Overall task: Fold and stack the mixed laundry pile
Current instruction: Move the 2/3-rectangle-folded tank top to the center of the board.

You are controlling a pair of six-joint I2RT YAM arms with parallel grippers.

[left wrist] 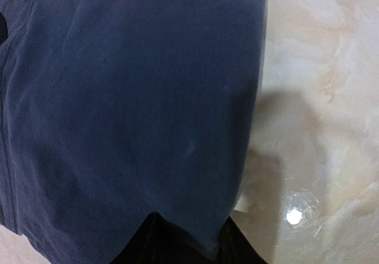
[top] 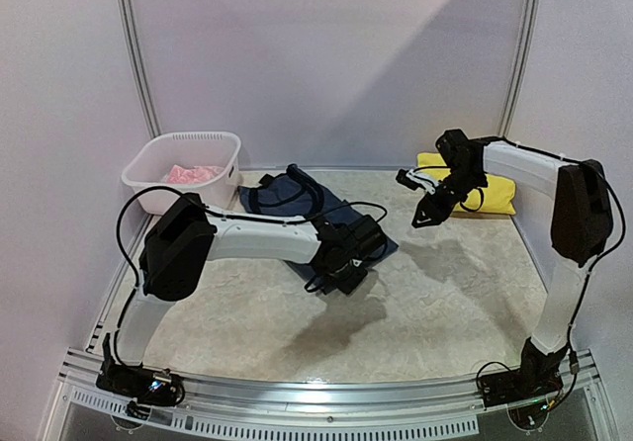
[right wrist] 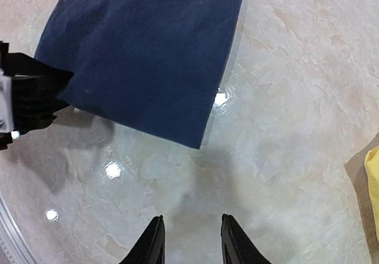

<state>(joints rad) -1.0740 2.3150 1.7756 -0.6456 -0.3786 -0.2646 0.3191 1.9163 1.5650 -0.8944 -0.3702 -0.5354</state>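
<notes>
The white basket (top: 148, 159), far left, holds the pink garment (top: 191, 174); the navy tank top (top: 287, 199) lies flat on the worktop (top: 445, 303), long axis far-left to near-right, left hand (left wrist: 188, 231) at its near-right end, grip unclear; right hand (right wrist: 189, 219) part-open, empty, near the far-right yellow garment (top: 499, 192).

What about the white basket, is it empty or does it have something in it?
Not empty. The top view shows a pink cloth lying inside the white basket, below its rim.
</notes>
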